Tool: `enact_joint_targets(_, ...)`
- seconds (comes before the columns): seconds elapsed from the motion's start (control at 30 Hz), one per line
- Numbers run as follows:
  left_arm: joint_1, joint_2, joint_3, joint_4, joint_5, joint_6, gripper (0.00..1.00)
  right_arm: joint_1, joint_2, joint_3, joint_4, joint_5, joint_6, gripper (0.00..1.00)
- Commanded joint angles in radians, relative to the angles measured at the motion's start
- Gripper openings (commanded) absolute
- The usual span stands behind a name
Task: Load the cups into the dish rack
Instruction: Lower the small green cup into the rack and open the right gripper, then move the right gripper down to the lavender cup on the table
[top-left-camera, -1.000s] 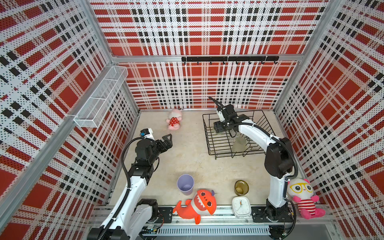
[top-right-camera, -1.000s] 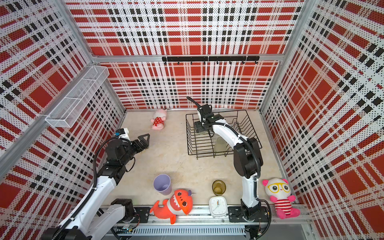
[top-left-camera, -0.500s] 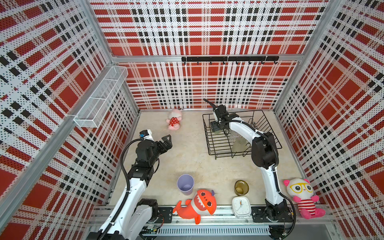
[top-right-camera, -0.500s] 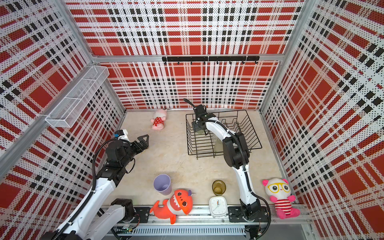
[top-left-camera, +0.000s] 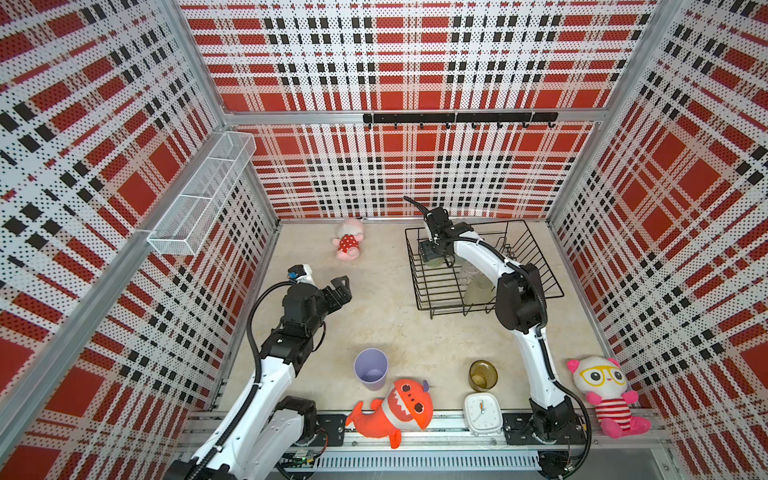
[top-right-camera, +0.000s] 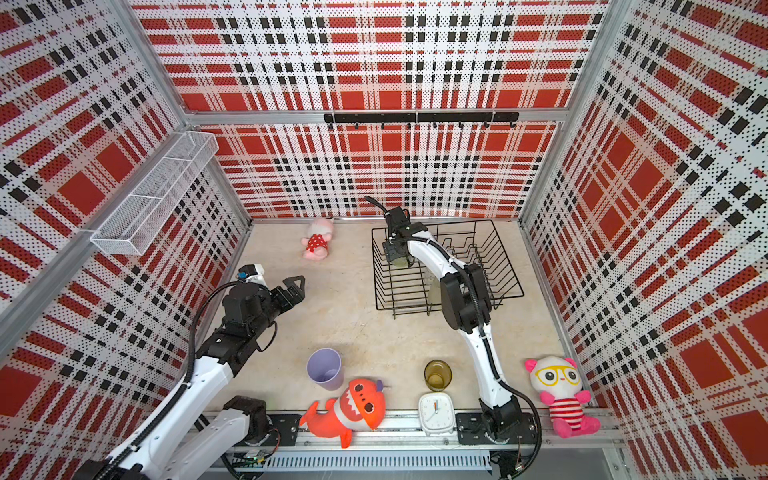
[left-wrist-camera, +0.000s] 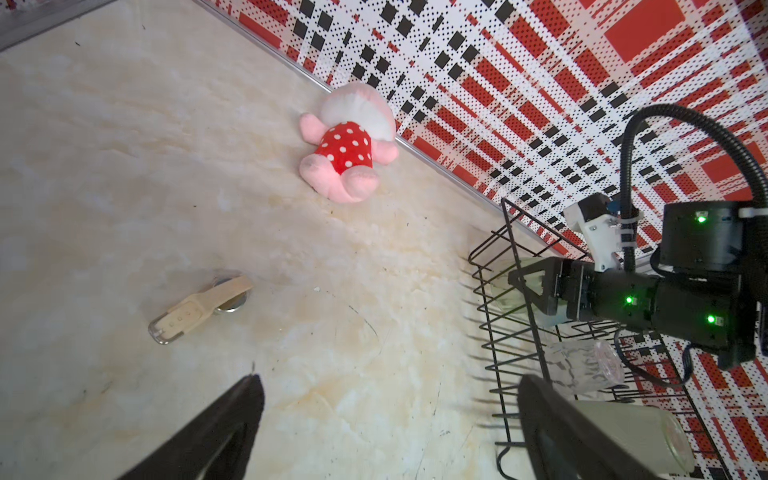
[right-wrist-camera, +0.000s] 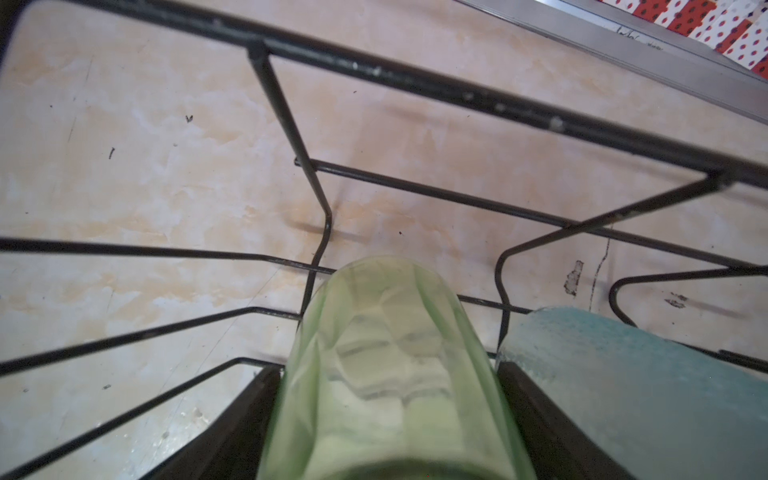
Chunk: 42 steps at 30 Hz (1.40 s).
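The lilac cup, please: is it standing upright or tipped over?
Upright: the lilac cup stands on its base, open mouth facing up.

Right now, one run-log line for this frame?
right gripper: shut on green cup, inside rack | left gripper: open, empty | on table: lilac cup, amber cup

The pale marbled tabletop (top-left-camera: 374, 324) carries the black wire dish rack (top-left-camera: 434, 286) at its back right, close to the wall. A pink plush (top-left-camera: 348, 246) in a red dotted dress lies at the back middle. A lilac cup (top-left-camera: 371, 369) and a short amber cup (top-left-camera: 483, 375) stand upright near the front, well apart. A beige strap (left-wrist-camera: 199, 309) lies flat on a bare stretch. An orange shark plush (top-left-camera: 395, 411) and a white clock (top-left-camera: 482, 414) sit at the front edge.
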Motion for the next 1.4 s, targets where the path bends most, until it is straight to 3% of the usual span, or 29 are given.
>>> enact_joint_targets(0.0, -0.009, -0.018, 0.011, -0.03, -0.017, -0.006, 0.99, 0.005, 0.034, 0.048, -0.037, 0.021, -0.02, 0.72)
enact_joint_targets(0.23, -0.023, -0.015, 0.016, -0.033, 0.021, -0.01, 0.99, 0.003, 0.026, 0.061, -0.044, 0.023, -0.038, 0.77)
enact_joint_targets(0.3, -0.032, -0.017, 0.016, -0.043, 0.022, -0.01, 0.98, 0.001, 0.02, 0.067, -0.05, 0.014, -0.046, 0.87)
enact_joint_targets(0.37, -0.042, -0.018, 0.017, -0.058, 0.02, -0.012, 0.98, -0.001, 0.01, 0.065, -0.049, 0.015, -0.05, 0.89)
enact_joint_targets(0.73, -0.085, -0.018, 0.042, -0.141, 0.017, -0.006, 0.98, -0.007, -0.048, 0.035, -0.042, -0.006, -0.065, 0.9)
enact_joint_targets(0.83, -0.086, -0.016, 0.057, -0.177, 0.017, -0.007, 0.98, -0.007, -0.093, 0.011, -0.03, -0.007, -0.062, 0.91)
enact_joint_targets(0.97, -0.085, -0.015, 0.08, -0.22, -0.007, 0.017, 0.98, -0.006, -0.168, -0.035, -0.007, 0.01, -0.057, 1.0)
enact_joint_targets(1.27, -0.059, 0.036, 0.11, -0.22, -0.081, 0.035, 0.98, -0.005, -0.368, -0.203, 0.05, -0.035, -0.056, 1.0)
enact_joint_targets(1.37, 0.004, 0.051, 0.113, -0.216, -0.119, 0.029, 0.98, 0.006, -0.431, -0.247, 0.047, -0.089, -0.077, 0.97)
